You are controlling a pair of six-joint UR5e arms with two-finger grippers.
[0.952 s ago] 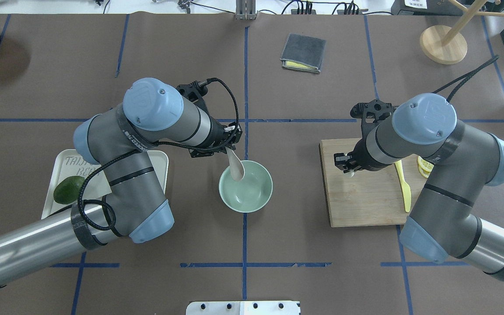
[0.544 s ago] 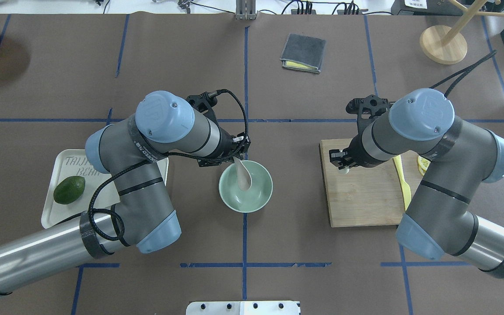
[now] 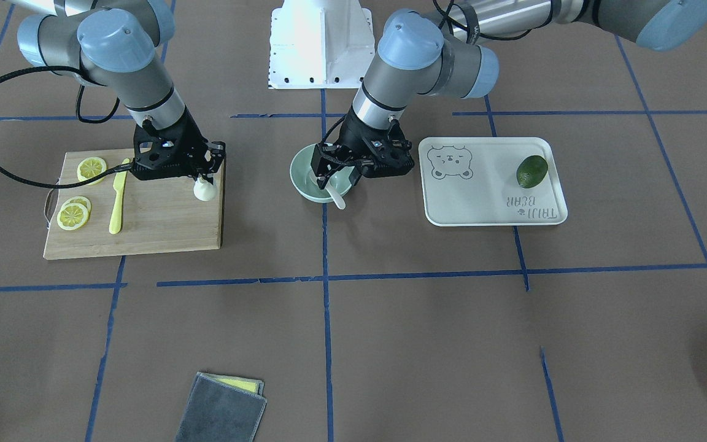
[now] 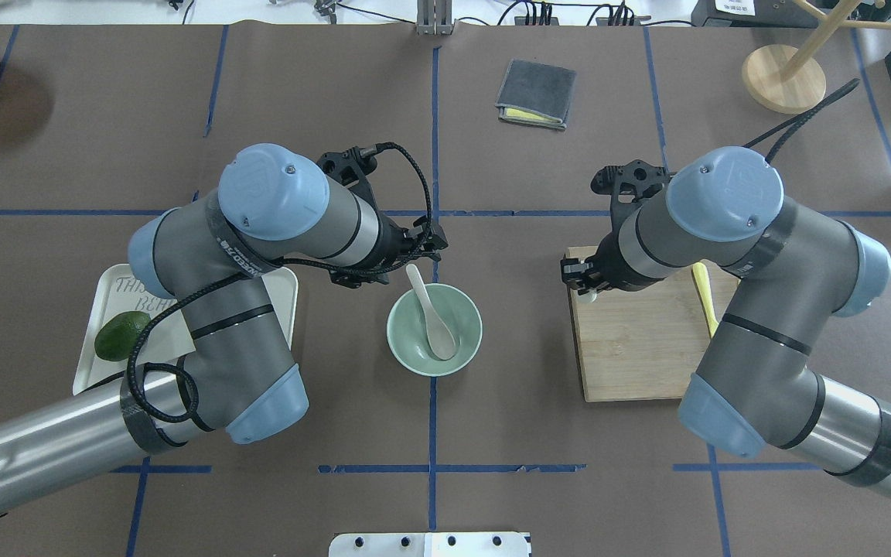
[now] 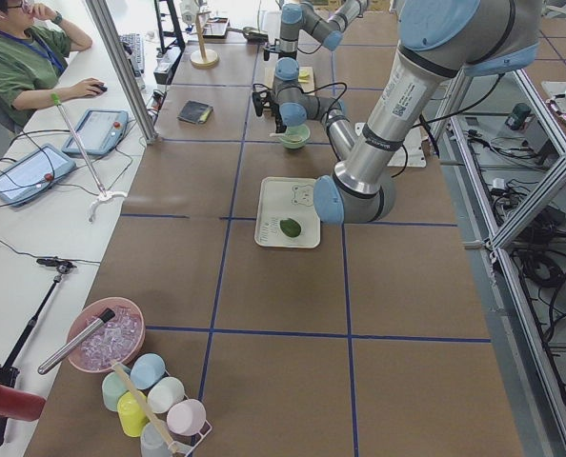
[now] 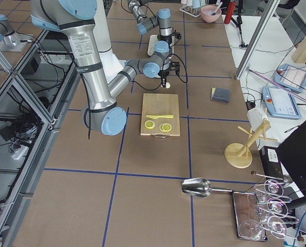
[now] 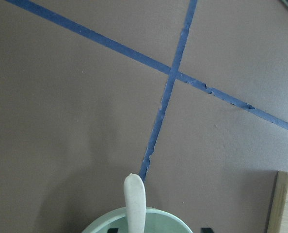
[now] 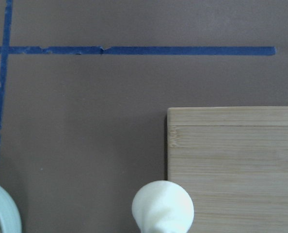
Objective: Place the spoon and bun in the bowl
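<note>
My left pincer point(image 3: 336, 174) is spread wide just over the bowl point(image 3: 297, 179), which sits near the middle of the surface point(image 3: 390, 344). The spoon point(image 4: 434, 313) lies loose in the bowl, scoop down inside. Its handle leans on the rim toward the surface's far edge, between my fingers and touching neither. My right pincer point(image 3: 205, 179) pinches the bun point(image 3: 205, 191) by its top. The bun is at the corner of the cutting board point(image 3: 157, 227) nearest the bowl, on my right half of the surface. The bun is held clear of the board.
</note>
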